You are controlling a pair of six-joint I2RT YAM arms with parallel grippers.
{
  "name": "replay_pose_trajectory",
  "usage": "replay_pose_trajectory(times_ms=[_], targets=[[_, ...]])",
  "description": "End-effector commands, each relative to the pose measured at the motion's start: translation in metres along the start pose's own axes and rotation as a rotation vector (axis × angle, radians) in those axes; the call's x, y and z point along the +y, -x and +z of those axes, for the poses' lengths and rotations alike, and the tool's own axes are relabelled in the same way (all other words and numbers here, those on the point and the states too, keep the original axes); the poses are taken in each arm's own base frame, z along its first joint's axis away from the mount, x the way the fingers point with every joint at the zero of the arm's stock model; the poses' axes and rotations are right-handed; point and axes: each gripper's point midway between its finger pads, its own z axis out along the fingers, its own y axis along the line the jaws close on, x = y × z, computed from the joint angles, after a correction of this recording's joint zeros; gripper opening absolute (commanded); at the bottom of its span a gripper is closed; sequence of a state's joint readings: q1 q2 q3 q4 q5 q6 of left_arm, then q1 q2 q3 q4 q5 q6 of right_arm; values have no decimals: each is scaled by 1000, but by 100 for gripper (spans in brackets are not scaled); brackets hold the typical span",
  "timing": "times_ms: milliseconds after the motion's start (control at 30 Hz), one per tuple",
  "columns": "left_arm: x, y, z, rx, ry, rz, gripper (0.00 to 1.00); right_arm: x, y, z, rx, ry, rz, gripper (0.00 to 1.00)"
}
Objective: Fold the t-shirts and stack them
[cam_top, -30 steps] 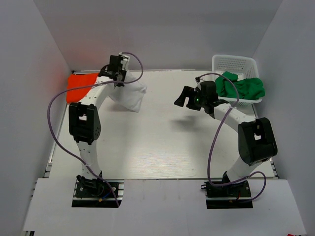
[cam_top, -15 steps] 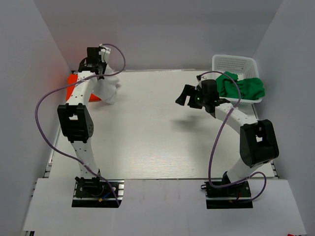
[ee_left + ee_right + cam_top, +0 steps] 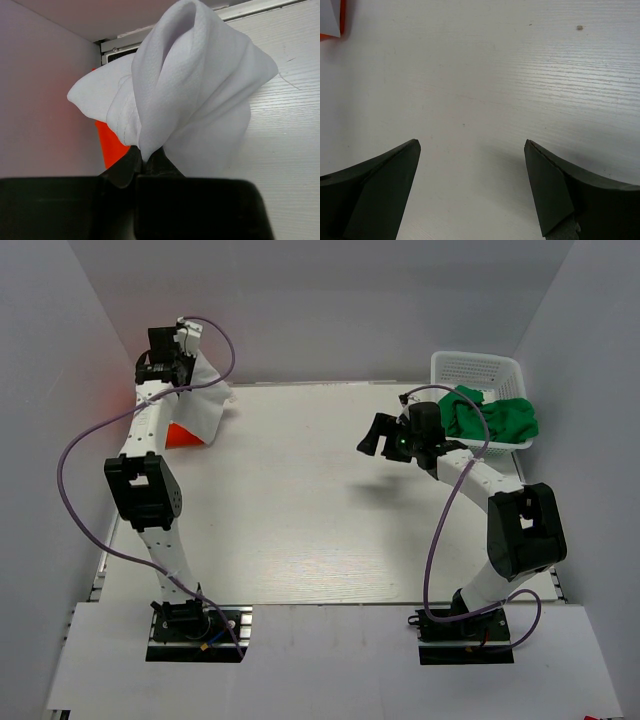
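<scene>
My left gripper (image 3: 190, 365) is shut on the white t-shirt (image 3: 203, 400) and holds it bunched and hanging at the far left corner; in the left wrist view the white t-shirt (image 3: 190, 95) rises from between my fingers (image 3: 122, 167). The orange t-shirt (image 3: 181, 434) lies under it on the table and also shows in the left wrist view (image 3: 112, 145). The green t-shirt (image 3: 490, 416) is heaped in the white mesh basket (image 3: 478, 368). My right gripper (image 3: 372, 436) is open and empty above the table, left of the basket; its fingers (image 3: 375, 185) frame bare table.
Grey walls close in the left, back and right sides. The table (image 3: 330, 500) is white wood grain. A corner of the orange and white cloth (image 3: 331, 19) shows at the top left of the right wrist view.
My left gripper has carried the white t-shirt left and back, from near the table's middle-left to above the orange t-shirt at the corner. The right arm has barely moved.
</scene>
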State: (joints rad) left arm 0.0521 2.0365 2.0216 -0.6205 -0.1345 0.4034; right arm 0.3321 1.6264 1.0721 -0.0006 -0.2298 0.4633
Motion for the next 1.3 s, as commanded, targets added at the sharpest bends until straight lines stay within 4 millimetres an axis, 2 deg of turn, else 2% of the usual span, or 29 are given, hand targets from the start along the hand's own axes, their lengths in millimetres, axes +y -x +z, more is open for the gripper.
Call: replay_pose_trajectory(times_ms=[0, 33, 100, 133, 167, 200, 233, 267, 300, 333, 367, 400, 600, 733, 800, 867, 900, 933, 967, 1000, 1033, 1067, 1100, 1133, 1167, 1200, 1233, 1267], targets=[[24, 0, 3, -28, 37, -18, 0, 13, 30, -7, -75, 16, -35, 90], [23, 2, 6, -34, 30, -19, 0, 13, 30, -5, -72, 16, -35, 90], [37, -7, 14, -18, 51, -34, 0, 12, 30, -1, -63, 13, -30, 90], [35, -10, 24, -12, 49, -34, 0, 17, 34, 0, -71, 21, -38, 90], [39, -18, 29, 4, 53, -39, 0, 14, 38, 0, -77, 16, -33, 90], [47, -20, 34, 2, 66, -48, 0, 12, 31, 3, -48, 5, -25, 90], [52, -25, 38, 14, 79, -52, 0, 13, 32, 2, -52, 6, -22, 90], [47, -38, 50, 45, 75, -50, 0, 11, 33, 3, -54, 0, -18, 90], [55, -39, 53, 44, 88, -68, 4, 12, 36, 3, -61, -1, -16, 90], [62, -48, 59, 61, 106, -76, 21, 10, 36, 4, -57, -5, -19, 90], [63, -51, 63, 72, 123, -87, 79, 11, 37, 5, -57, -7, -16, 90], [66, -66, 71, 109, 145, -103, 100, 10, 36, 7, -51, -8, -14, 90], [82, -69, 75, 105, 202, -181, 100, 9, 37, 8, -49, -18, -15, 90], [86, -51, 55, 68, 206, -242, 100, 11, 38, -4, -77, -17, -18, 90], [87, -41, 37, 50, 198, -289, 100, 11, 31, -9, -78, -14, -21, 90], [73, -30, 23, 32, 147, -370, 100, 16, 37, -20, -109, -3, -29, 90], [66, -12, 3, -11, 113, -401, 100, 10, 24, -20, -83, -12, -20, 90], [67, -6, -10, -28, 117, -436, 100, 14, 29, -21, -109, 5, -29, 90], [39, -7, -15, -19, 47, -474, 100, 19, 34, -29, -136, 19, -37, 90], [37, 3, -25, -68, 25, -514, 100, 12, 20, -28, -114, 6, -31, 90], [17, -3, -48, -86, -20, -552, 100, 11, 18, -30, -116, 4, -29, 90], [-2, 21, -62, -196, -105, -598, 100, 9, 11, -35, -117, 7, -26, 90], [-17, 20, -75, -222, -138, -623, 100, 7, 7, -35, -114, 3, -21, 90], [-43, 0, -98, -220, -201, -665, 100, 7, -2, -38, -103, 15, -20, 90], [-58, -4, -109, -245, -241, -665, 100, 7, -4, -40, -107, 22, -20, 90], [-77, 1, -122, -296, -279, -666, 100, 5, -11, -42, -102, 20, -16, 90], [-107, -39, -120, -222, -308, -674, 100, 2, -17, -47, -108, 18, -16, 90], [-127, -47, -131, -217, -373, -697, 100, -4, -20, -48, -115, -2, -13, 90]])
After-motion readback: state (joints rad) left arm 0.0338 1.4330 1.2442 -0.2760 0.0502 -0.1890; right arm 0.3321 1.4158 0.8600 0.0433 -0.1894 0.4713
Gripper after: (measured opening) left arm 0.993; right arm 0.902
